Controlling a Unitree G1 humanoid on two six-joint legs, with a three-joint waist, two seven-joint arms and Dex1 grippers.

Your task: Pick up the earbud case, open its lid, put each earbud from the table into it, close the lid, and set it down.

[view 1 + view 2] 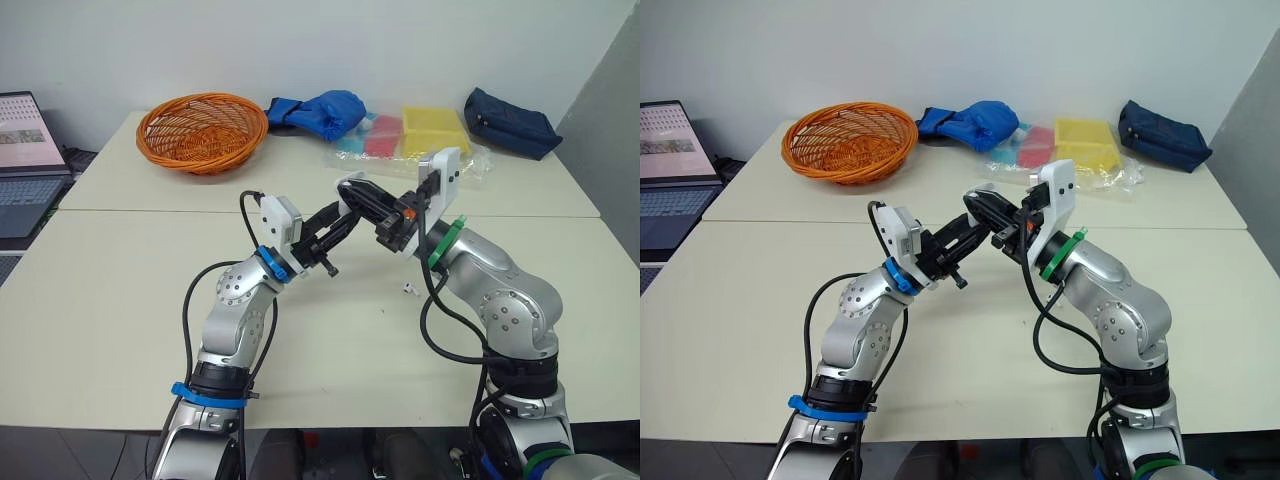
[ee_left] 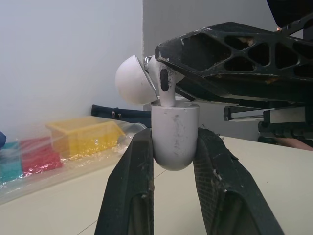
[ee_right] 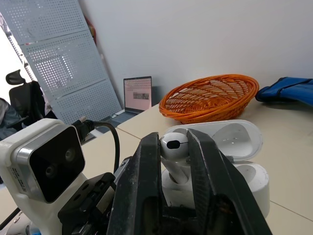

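Above the middle of the table, my left gripper (image 1: 338,218) is shut on the white earbud case (image 2: 174,137), holding it upright. The case's lid (image 2: 134,81) stands open, tipped back. My right gripper (image 1: 358,195) comes in from the right and meets the case; it is shut on a white earbud (image 3: 173,144). This earbud's stem (image 2: 164,85) points down into the case's mouth. A second small white earbud (image 1: 409,290) lies on the table below my right forearm.
At the back of the table stand an orange basket (image 1: 202,130), a blue cloth bundle (image 1: 318,110), a plastic bag with yellow and red boxes (image 1: 432,128) and a navy pouch (image 1: 510,122). A laptop (image 1: 22,160) sits at the far left.
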